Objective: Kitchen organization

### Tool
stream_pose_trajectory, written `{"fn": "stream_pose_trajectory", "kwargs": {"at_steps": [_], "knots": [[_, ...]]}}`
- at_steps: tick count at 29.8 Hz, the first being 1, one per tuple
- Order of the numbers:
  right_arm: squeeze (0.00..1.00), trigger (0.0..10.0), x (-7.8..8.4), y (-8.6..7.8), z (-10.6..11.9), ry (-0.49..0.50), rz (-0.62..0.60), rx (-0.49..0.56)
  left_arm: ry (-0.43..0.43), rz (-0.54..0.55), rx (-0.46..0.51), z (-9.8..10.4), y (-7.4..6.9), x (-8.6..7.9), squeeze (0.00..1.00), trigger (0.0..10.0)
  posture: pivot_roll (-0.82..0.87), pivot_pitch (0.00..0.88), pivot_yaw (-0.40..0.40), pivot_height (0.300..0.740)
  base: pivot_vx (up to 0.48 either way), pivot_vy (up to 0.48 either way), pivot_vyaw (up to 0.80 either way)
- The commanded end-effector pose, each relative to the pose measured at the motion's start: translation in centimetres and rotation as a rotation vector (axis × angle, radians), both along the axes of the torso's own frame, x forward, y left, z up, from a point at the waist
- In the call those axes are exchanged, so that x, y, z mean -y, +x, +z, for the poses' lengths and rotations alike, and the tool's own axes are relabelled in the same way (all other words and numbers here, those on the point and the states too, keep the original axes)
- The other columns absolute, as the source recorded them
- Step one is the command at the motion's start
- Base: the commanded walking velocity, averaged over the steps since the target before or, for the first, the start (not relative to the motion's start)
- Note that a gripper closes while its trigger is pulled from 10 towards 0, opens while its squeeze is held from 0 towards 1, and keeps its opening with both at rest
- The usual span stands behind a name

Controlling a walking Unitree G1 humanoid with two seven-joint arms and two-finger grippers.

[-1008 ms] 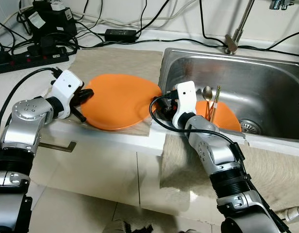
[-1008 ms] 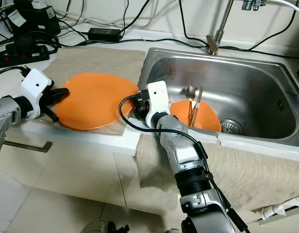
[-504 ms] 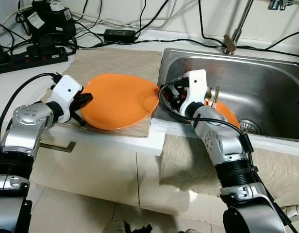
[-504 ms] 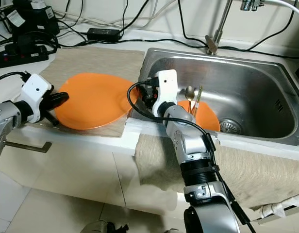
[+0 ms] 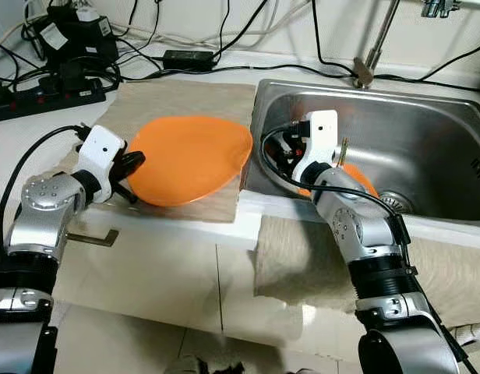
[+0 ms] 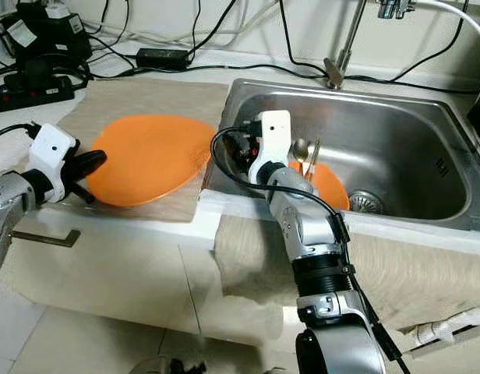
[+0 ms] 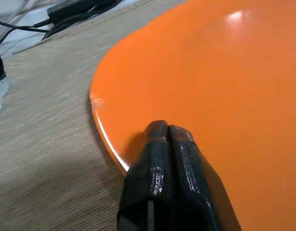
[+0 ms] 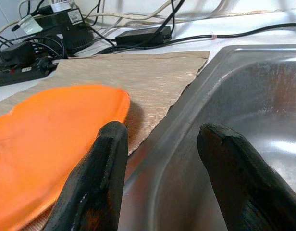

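the orange plate (image 5: 189, 158) left of centre looks stiff, slick and breakable; the left gripper (image 7: 168, 137) is closed above its rim; the right gripper (image 8: 162, 144) gapes.

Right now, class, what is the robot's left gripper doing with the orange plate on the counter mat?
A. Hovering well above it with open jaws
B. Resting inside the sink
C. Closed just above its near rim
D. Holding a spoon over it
C: the left gripper has its jaws pressed together above the rim of the orange plate, which lies on the mat.
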State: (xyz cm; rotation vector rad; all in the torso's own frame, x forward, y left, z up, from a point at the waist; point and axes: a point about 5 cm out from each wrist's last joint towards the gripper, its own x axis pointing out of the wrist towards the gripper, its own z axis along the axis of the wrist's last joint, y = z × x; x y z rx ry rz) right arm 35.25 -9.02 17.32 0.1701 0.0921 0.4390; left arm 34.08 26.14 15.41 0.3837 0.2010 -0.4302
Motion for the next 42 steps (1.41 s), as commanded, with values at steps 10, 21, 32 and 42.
{"fn": "stream_pose_trajectory", "kwargs": {"at_steps": [10, 21, 32, 42], "knots": [[0.00, 10.0, -0.9, 0.5, 1.3, 0.119, 0.021, 0.003, -0.015, 0.025, -0.191, -5.3, -1.5, 0.4, 0.00, 10.0, 0.06, 0.048, -0.014, 0.740, 0.000, 0.000, 0.00], [0.00, 10.0, -3.0, 0.8, 3.5, 0.335, 0.100, -0.013, -0.002, 0.023, -0.182, -5.3, -1.4, 0.3, 0.00, 10.0, 0.07, 0.042, -0.018, 0.740, 0.000, 0.000, 0.00], [1.00, 10.0, -3.1, 1.1, 2.1, 0.259, 0.031, -0.053, 0.005, 0.027, -0.178, -5.2, -1.4, 0.1, 0.00, 10.0, 0.08, 0.040, -0.022, 0.740, 0.000, 0.000, 0.00], [0.11, 10.0, -2.5, 1.0, 0.7, 0.209, -0.026, -0.107, 0.013, 0.025, -0.178, -5.2, -1.3, 0.0, 0.00, 10.0, 0.07, 0.037, -0.020, 0.740, 0.000, 0.000, 0.00]]}}
